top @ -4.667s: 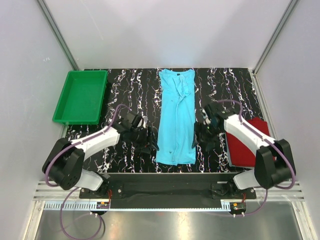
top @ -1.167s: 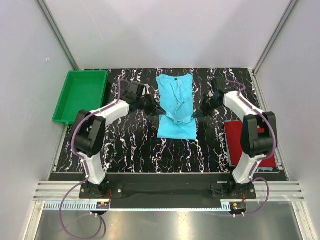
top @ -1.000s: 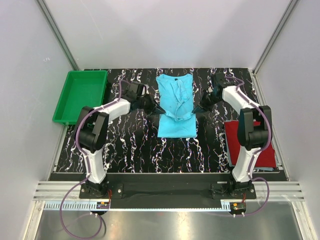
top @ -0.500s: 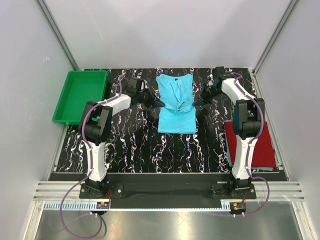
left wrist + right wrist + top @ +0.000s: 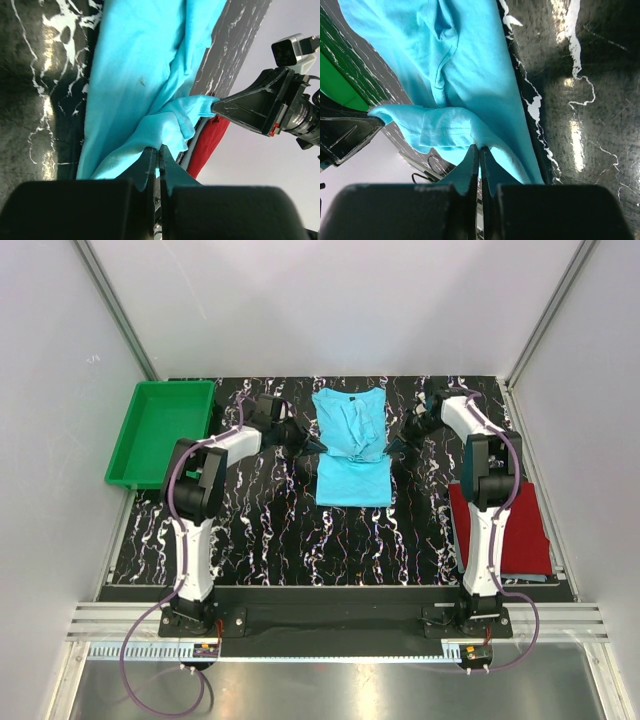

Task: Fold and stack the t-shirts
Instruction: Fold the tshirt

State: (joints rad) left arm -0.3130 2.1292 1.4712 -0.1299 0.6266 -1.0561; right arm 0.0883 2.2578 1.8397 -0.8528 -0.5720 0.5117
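Turquoise t-shirt at far edge of surface; both arms stretched forward, left end effector and right end effector clamped on its hem corners.

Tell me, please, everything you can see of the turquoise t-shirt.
The turquoise t-shirt is soft, thin cloth, bright and plain, with a small dark neck label at its far end. It lies mid-way across the black marbled table, folded into a rough rectangle and creased along the middle. Its near part is doubled back over itself, the hem lifted a little. The left gripper and the right gripper are each shut on a hem corner, one at either side. Nothing else touches it.
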